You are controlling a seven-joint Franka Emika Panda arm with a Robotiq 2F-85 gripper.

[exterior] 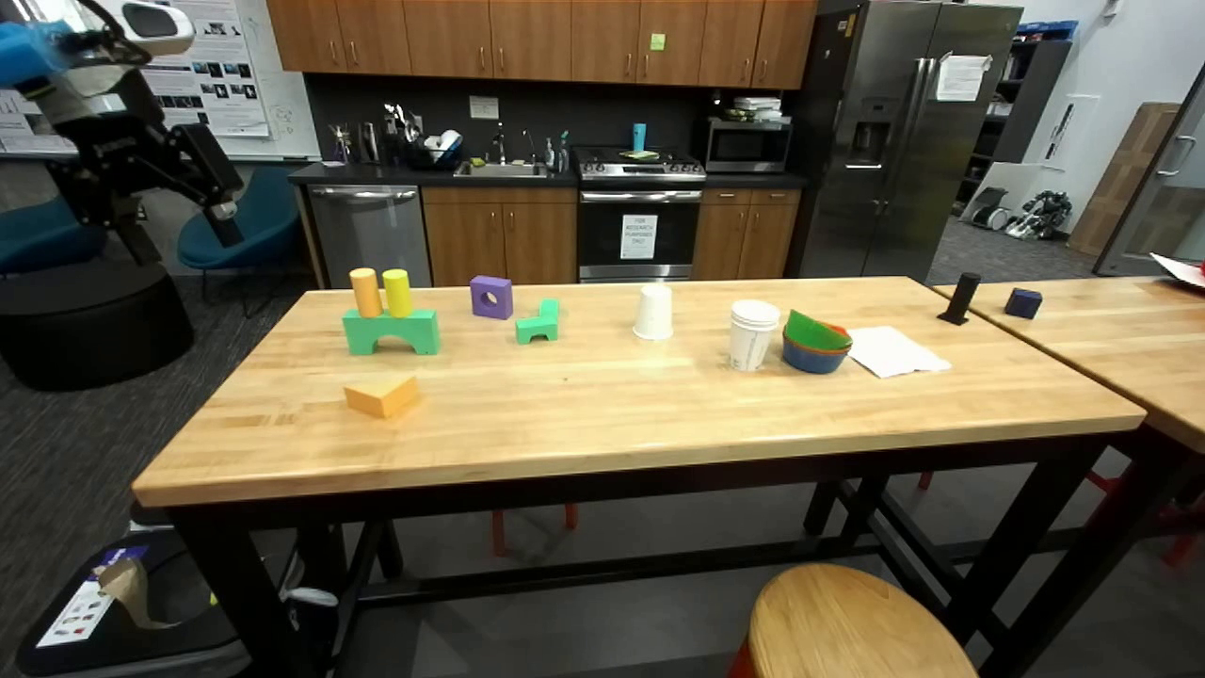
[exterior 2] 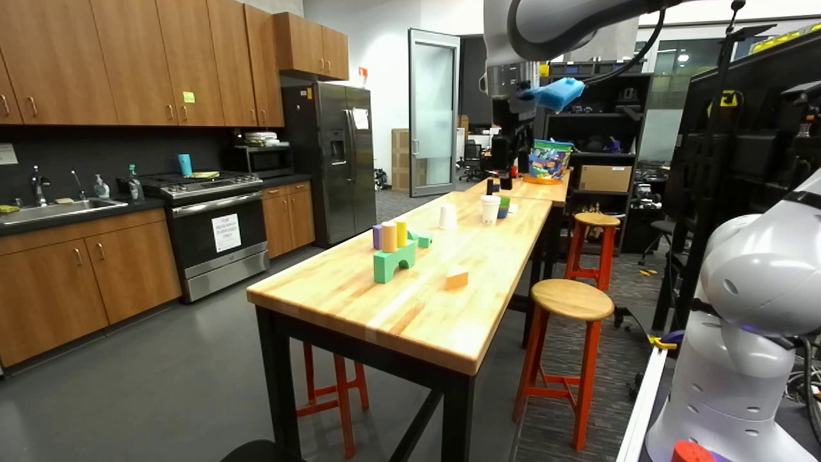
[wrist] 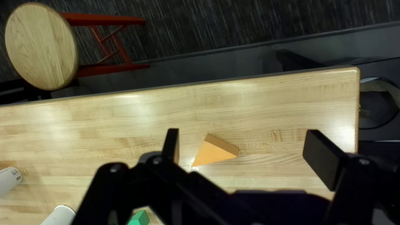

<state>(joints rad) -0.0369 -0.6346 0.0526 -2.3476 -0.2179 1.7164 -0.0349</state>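
On my feeds I count one orange triangular block (wrist: 215, 153), one orange cylindrical block (exterior: 365, 293), one yellow cylindrical block (exterior: 397, 294), one large green arch block (exterior: 392, 327), one purple square block with a round hole (exterior: 490, 284), one upturned white cup (exterior: 653, 313), one stack of white cups (exterior: 751, 337) and two round wooden stool seats (exterior 2: 572, 299) (exterior 2: 596, 219).

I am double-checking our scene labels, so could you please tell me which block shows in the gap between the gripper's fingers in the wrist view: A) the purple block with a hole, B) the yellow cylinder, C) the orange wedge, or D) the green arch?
C, since in the wrist view the gripper is open and the orange wedge shows between its fingers, lying on the tabletop.
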